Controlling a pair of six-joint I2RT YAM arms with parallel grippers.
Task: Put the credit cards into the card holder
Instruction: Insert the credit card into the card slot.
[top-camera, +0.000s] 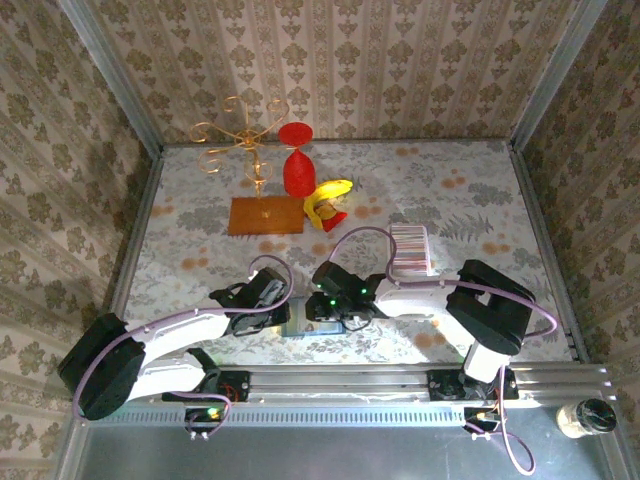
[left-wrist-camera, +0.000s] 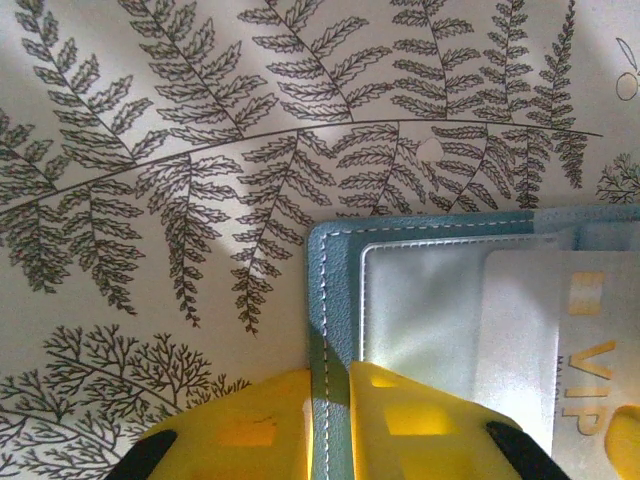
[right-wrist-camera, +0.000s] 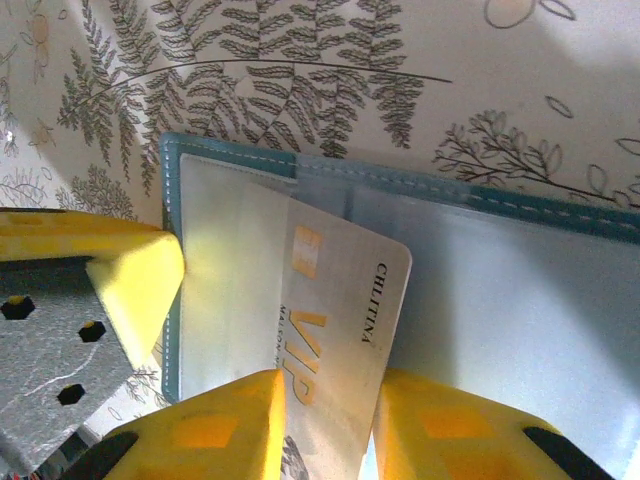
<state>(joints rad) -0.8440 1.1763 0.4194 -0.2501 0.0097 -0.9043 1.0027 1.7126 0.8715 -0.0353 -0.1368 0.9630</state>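
Note:
The card holder (left-wrist-camera: 335, 260) is a teal stitched wallet with clear plastic pockets, lying flat on the fern-print cloth. It also appears as the holder (right-wrist-camera: 230, 165) and the holder (top-camera: 300, 320) between the two arms. My left gripper (left-wrist-camera: 330, 420) is shut on its stitched left edge, one yellow finger on each side. My right gripper (right-wrist-camera: 330, 420) is part open around a credit card (right-wrist-camera: 340, 300), silvery-white with gold VIP lettering. The card slants over the clear pocket, its chip end pointing away from me. The same card (left-wrist-camera: 590, 340) lies at the right of the left wrist view.
A long striped ribbed tray (top-camera: 410, 250) lies behind the right arm. Further back stand a gold wire stand on a brown board (top-camera: 265, 215), a red hourglass-shaped object (top-camera: 296, 165) and a banana (top-camera: 330, 195). Patterned walls enclose the table on three sides.

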